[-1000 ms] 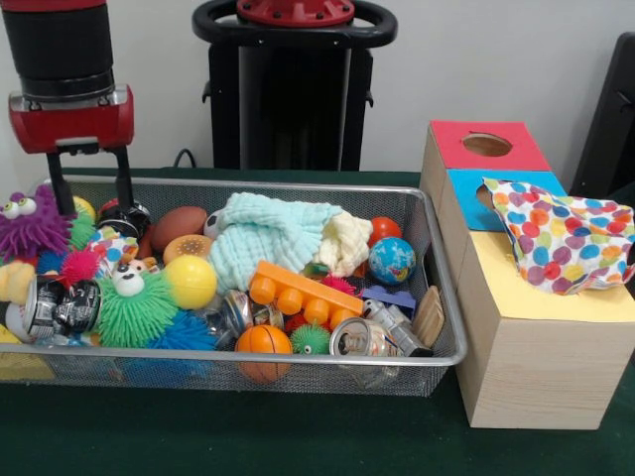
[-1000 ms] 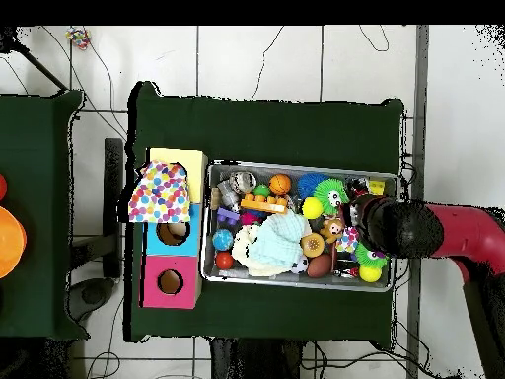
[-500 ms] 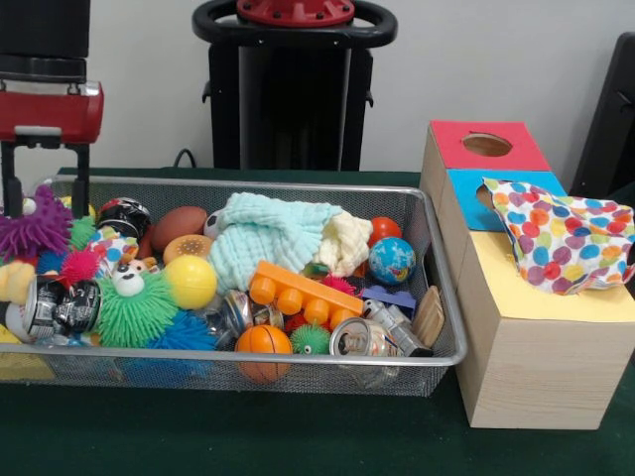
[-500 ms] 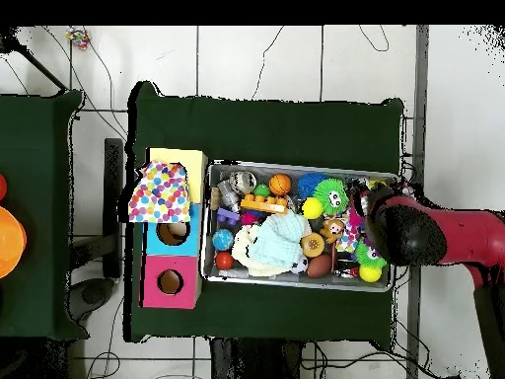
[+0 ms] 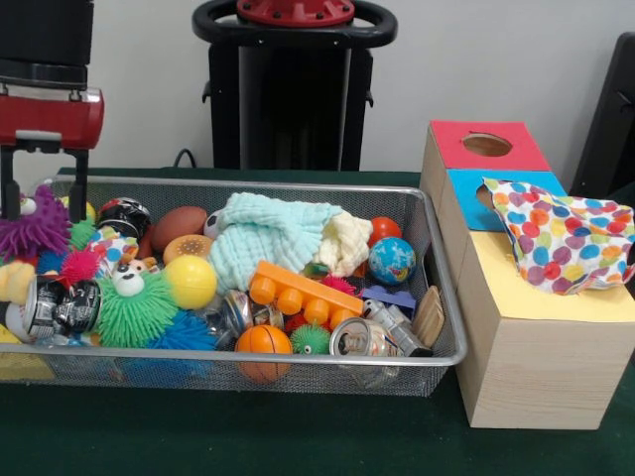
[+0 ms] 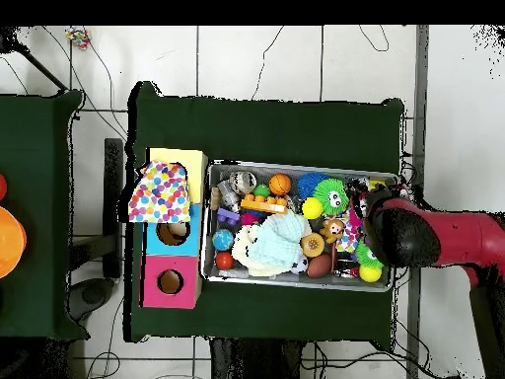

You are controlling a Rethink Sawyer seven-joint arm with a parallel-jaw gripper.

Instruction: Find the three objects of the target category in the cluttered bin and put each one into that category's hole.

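Red-and-black gripper (image 5: 42,203) hangs over the left end of the silver wire-mesh bin (image 5: 437,260). Its two black fingers (image 5: 79,183) stand apart and straddle the purple spiky plush toy with googly eyes (image 5: 30,223); nothing is clamped between them. The toy sits directly below and between the tips, against the bin's left wall, so a straight descent looks like the move it calls for. It is roughly round, with no clear long axis.

Contents of the bin, left to right:
- crushed silver drink can (image 5: 60,305), dented metal, near the front left corner;
- green rubber spiky ball with a small animal face (image 5: 134,307), soft bristles;
- smooth yellow plastic ball (image 5: 190,281);
- brown football-shaped toy (image 5: 179,224), near the back wall;
- mint-green crinkled cloth (image 5: 268,238), folded loosely at mid-bin, a cream cloth (image 5: 347,241) beside it;
- orange plastic building block with round studs (image 5: 303,290), lying slantwise;
- small orange basketball (image 5: 263,342) at the front wall;
- blue globe ball (image 5: 392,260), towards the right end.

Beyond the bin's right end stands a pale wooden box with red, blue and yellow top panels (image 5: 536,357). The red panel's round hole (image 5: 486,145) is open; a polka-dot cloth (image 5: 566,238) drapes over the blue panel, partly hiding its hole. Which category is wanted cannot be told.
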